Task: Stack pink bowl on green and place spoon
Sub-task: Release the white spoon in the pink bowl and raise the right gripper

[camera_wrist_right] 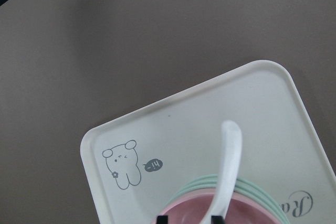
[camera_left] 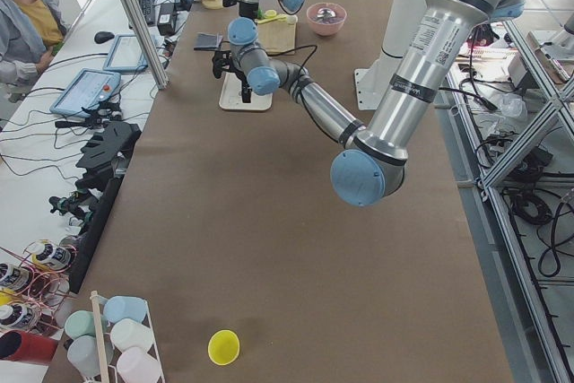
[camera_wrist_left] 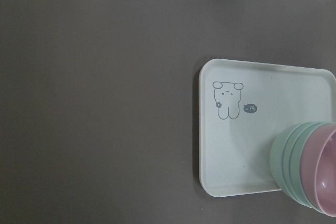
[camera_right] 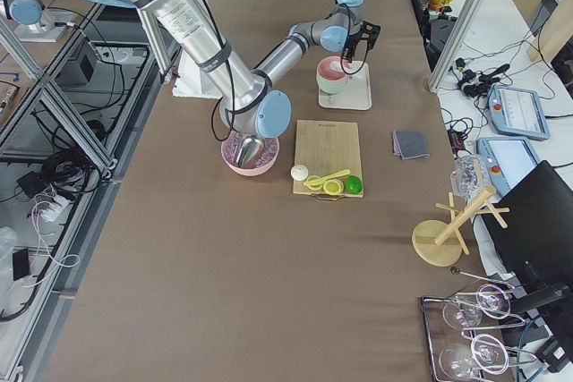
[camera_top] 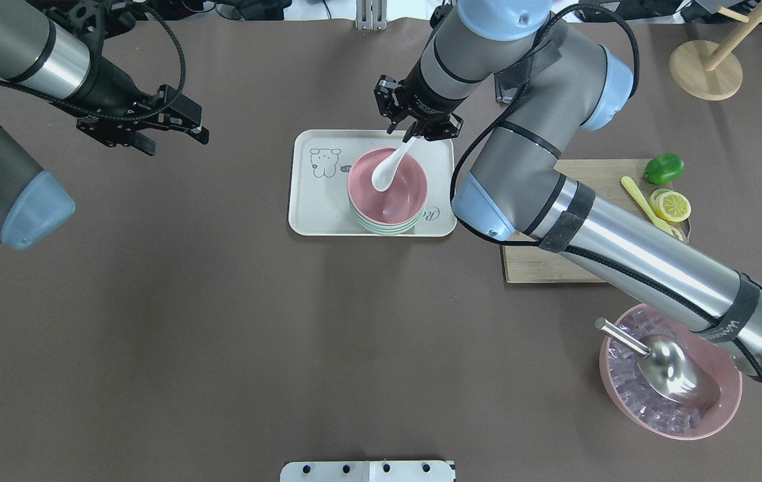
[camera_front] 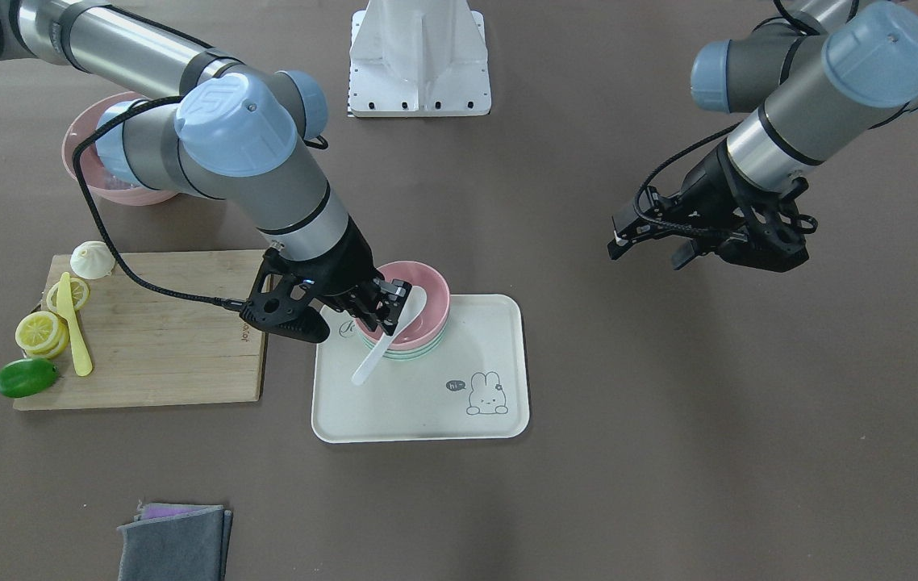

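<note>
The pink bowl (camera_top: 398, 194) is sitting nested on top of the green bowls (camera_wrist_left: 286, 166) at the right end of the tray (camera_top: 314, 207), and the white spoon (camera_top: 388, 169) is lying with its scoop inside the pink bowl and its handle slanting out over the far rim. The right pincer (camera_top: 418, 132) is hovering at that handle with its fingers apart, straddling it without clamping. The left pincer (camera_top: 179, 144) is hanging over the worktop (camera_top: 220, 335) well to the left of the tray, fingers likewise spread and holding nothing.
</note>
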You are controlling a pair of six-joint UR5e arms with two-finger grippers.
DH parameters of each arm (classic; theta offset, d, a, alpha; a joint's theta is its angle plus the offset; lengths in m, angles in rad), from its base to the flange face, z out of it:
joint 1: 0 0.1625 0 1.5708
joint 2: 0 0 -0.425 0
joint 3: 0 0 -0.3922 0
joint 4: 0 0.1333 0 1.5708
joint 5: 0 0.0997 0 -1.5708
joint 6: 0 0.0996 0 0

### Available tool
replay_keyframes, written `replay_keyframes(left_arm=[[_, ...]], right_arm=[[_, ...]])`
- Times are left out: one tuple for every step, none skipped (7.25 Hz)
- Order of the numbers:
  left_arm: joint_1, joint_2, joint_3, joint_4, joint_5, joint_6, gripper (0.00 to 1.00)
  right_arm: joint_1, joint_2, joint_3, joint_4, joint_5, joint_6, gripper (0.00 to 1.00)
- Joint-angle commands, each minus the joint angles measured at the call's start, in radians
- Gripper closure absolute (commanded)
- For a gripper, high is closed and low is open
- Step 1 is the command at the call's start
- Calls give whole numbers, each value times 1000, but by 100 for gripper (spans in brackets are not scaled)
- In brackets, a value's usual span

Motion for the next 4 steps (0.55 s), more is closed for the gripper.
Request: replay_keyframes(left_arm=[[-1, 2, 0, 0, 0, 1, 2], [-1, 10, -1, 0, 0, 1, 2], [-2, 62, -17, -8, 3, 12, 2], [-28, 143, -43, -7, 12, 127, 2]], right_arm=[[69, -159, 141, -2, 61, -116, 0], [191, -246, 165, -11, 203, -264, 0], [299, -342, 155, -14, 251, -455, 0], [385, -410, 91, -15, 253, -723, 0]])
